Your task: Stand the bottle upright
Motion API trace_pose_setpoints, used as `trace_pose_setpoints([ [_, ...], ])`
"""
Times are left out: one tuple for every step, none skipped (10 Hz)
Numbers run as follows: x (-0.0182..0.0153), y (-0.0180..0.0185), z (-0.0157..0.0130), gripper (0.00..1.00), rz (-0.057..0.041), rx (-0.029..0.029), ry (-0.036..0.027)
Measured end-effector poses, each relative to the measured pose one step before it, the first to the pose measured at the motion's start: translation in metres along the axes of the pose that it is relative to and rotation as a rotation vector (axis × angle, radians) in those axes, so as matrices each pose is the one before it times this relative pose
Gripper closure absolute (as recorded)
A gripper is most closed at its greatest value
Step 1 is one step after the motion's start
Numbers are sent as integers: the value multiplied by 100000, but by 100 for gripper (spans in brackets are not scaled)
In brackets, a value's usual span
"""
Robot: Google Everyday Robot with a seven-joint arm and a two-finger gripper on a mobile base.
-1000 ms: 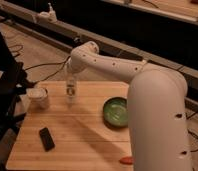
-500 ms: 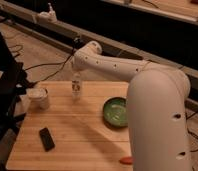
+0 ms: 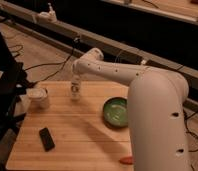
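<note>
On the wooden table (image 3: 87, 135), one black slab (image 3: 46, 138) lies at seven o'clock, one green bowl (image 3: 116, 110) at three and one white cup (image 3: 38, 98) at nine. The gripper (image 3: 75, 82), lower than half a second ago, hangs over the one bottle (image 3: 75, 93), upright at twelve o'clock. Whether its fingers are apart or clamped cannot be told.

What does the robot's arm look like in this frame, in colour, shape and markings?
The arm is smooth, rounded and off-white, with thick tube-like segments and small dark dots along its shell. It narrows toward the gripper, which sits at the far side of the wooden table by the bottle. No loose cables show on it.
</note>
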Motion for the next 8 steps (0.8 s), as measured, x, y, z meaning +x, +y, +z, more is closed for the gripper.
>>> trace_pose_setpoints([
  [-241, 12, 333, 91, 107, 690, 429],
  [-206, -22, 239, 83, -116, 364, 147],
  [-364, 102, 298, 71, -736, -440, -297],
  [-243, 15, 132, 60, -1032, -656, -283],
  [-35, -102, -19, 53, -662, -311, -27],
  [-143, -331, 10, 43, -1472, -424, -210],
  [-215, -658, -30, 31, -2070, -290, -488],
  [-125, -588, -76, 24, -1469, 45, -251],
])
